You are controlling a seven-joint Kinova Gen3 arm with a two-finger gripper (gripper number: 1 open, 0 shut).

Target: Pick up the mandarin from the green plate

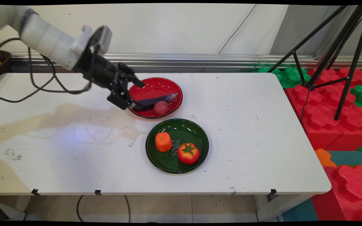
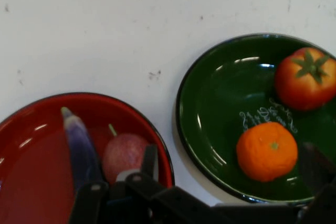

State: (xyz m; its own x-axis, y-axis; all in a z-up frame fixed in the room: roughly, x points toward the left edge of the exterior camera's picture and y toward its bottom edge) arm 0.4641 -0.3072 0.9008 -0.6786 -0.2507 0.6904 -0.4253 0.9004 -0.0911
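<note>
Your gripper (image 1: 135, 95) hangs well above the table, tilted in from the upper left. The fingers are spread wide and grip nothing. The lower finger shows by the near end of the eggplant (image 1: 159, 99) in the main view; I can't tell whether it touches.

The eggplant lies across the red plate, its near end at the left rim under the gripper and its tip pointing at the right rim. In the hand view it runs up beside the left finger, not between the two, so the hand looks off-centre to it.

My read on handling:
- Shift sideways until the eggplant sits between the fingers before you close anything.
- Its skin looks smooth and it tapers, so go for the thick part, not the tip.
- Stay above the plate rim or the plate will probably slide or tip.
- The small red fruit (image 1: 161, 107) lies just beside the eggplant, on its near side, maybe touching. A wide sweep could roll it.

Containers:
- Red plate: the eggplant and the small red fruit, nothing else visible.
- Green plate (image 1: 174, 125): sits just in front of the red one, with a thin strip of table (image 1: 247, 125) between the rims. It holds an orange (image 1: 163, 142) on the left and a tomato (image 1: 188, 153) on the right, apart from each other, with pale lettering between them.
</note>
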